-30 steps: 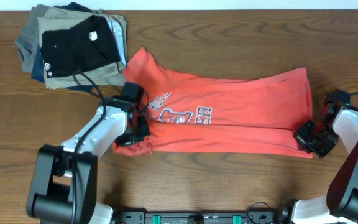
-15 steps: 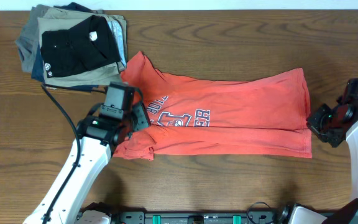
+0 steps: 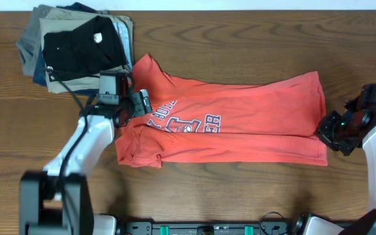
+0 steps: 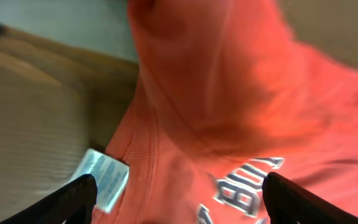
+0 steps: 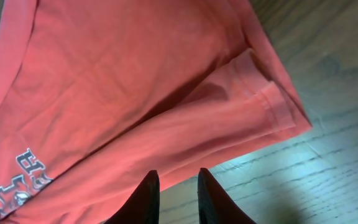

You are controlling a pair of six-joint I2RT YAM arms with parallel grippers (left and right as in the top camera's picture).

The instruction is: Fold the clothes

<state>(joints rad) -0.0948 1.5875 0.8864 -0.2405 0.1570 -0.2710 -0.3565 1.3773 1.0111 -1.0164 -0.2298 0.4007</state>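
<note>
Left tool wide over T-shirt; right tool narrow, both empty.

coral-red t-shirt folded into a long band on the tabletop
it lies flat, running left to right, with stitched hem edges at the right end and the neck end at the left, where the cloth bunches and one corner peaks upward. dark-and-white block lettering faces up left of centre. a small pale label sits at the ribbed collar.
</note>
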